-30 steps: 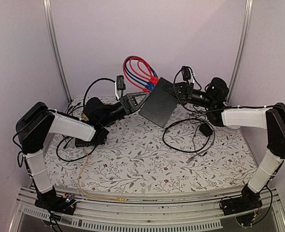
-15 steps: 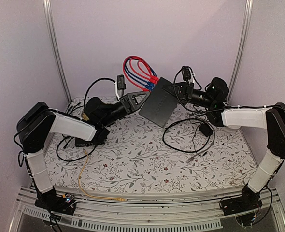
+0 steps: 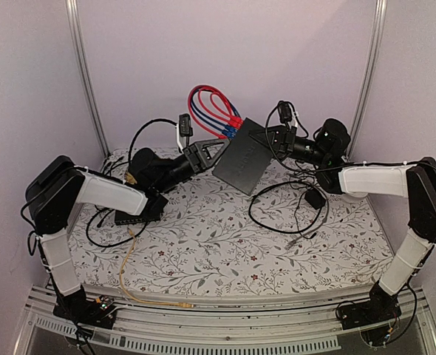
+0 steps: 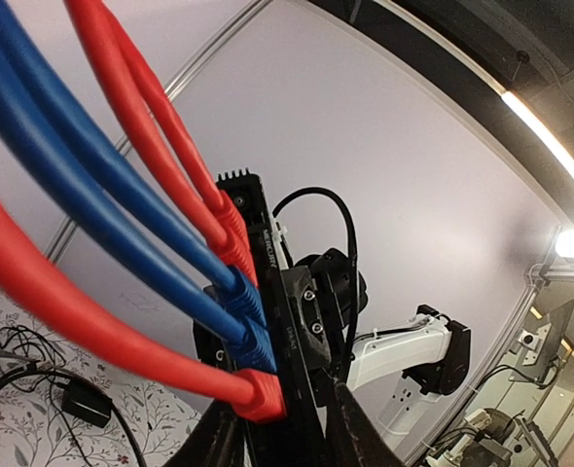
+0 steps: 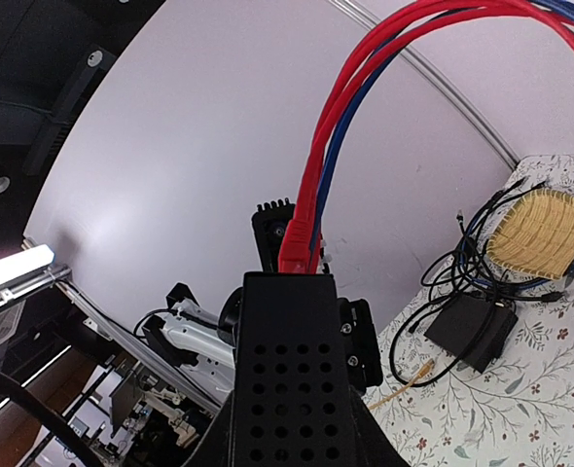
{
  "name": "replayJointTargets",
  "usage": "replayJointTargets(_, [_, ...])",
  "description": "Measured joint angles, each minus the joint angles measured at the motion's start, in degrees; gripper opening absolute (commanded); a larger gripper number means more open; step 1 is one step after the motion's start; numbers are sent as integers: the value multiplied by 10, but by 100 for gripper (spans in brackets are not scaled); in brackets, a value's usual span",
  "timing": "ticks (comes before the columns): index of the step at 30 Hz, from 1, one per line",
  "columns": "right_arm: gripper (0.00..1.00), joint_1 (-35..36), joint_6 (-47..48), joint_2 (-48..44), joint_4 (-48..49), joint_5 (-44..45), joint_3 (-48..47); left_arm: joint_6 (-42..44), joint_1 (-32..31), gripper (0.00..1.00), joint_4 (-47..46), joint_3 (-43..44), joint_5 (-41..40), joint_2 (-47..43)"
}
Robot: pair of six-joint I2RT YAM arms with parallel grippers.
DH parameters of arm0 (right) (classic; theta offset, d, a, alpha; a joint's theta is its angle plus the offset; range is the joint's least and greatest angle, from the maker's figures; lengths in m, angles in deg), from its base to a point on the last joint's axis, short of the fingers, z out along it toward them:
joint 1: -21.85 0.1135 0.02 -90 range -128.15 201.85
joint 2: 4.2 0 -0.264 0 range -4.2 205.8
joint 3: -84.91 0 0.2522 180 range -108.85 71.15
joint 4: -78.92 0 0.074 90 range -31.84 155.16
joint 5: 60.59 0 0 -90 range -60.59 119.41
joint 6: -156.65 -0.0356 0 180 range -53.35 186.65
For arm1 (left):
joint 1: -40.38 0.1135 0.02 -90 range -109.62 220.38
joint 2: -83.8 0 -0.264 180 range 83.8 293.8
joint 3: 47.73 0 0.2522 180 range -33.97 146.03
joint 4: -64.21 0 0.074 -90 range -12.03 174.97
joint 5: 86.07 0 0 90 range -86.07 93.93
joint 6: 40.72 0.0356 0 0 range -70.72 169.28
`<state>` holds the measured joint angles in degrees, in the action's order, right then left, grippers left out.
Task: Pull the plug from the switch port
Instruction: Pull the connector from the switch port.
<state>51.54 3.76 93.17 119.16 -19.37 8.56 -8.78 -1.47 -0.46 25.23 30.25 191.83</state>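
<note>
The flat black switch (image 3: 242, 157) hangs tilted above the table, and my right gripper (image 3: 271, 139) is shut on its right edge. The right wrist view shows the perforated face of the switch (image 5: 297, 370) filling the gap of the right gripper (image 5: 289, 428). Red and blue cables (image 3: 209, 107) loop into the row of ports on its far-left edge (image 4: 268, 292). My left gripper (image 3: 222, 145) reaches that edge. In its wrist view the left gripper (image 4: 285, 438) straddles the lowest red plug (image 4: 261, 394) and the switch's thin edge. Its jaws are narrow but apart, and I cannot tell whether they touch.
A dark grey box (image 3: 133, 214) lies under the left arm, and a yellow cable (image 3: 128, 270) trails from it to the front edge. Black cable loops (image 3: 288, 211) and a small adapter (image 3: 314, 198) lie at the right. A wicker basket (image 5: 545, 233) stands at the back left.
The left gripper's jaws have narrowed round the plug end of the switch. The arms and the switch have hardly moved.
</note>
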Motion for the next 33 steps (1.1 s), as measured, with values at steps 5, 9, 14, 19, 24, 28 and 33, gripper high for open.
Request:
replayJointTargets(5, [2,0,2,0,0,0,0,-7,0,27,0,3,0,0])
replayJointTargets(9, [2,2,2,0,1,0,0,-13,0,25,0,5,-1,0])
replayJointTargets(14, [2,2,4,0,2,-1,0,-20,0,23,0,5,-1,0])
replayJointTargets(19, [2,2,6,0,4,-3,0,-22,0,20,0,5,-1,0])
replayJointTargets(24, [2,2,8,0,5,-4,0,-26,0,16,1,5,-2,0])
replayJointTargets(28, [2,2,8,0,5,-5,0,-28,0,12,1,5,-3,0])
replayJointTargets(33, [2,2,10,0,8,-5,0,-32,-1,8,1,5,-3,0])
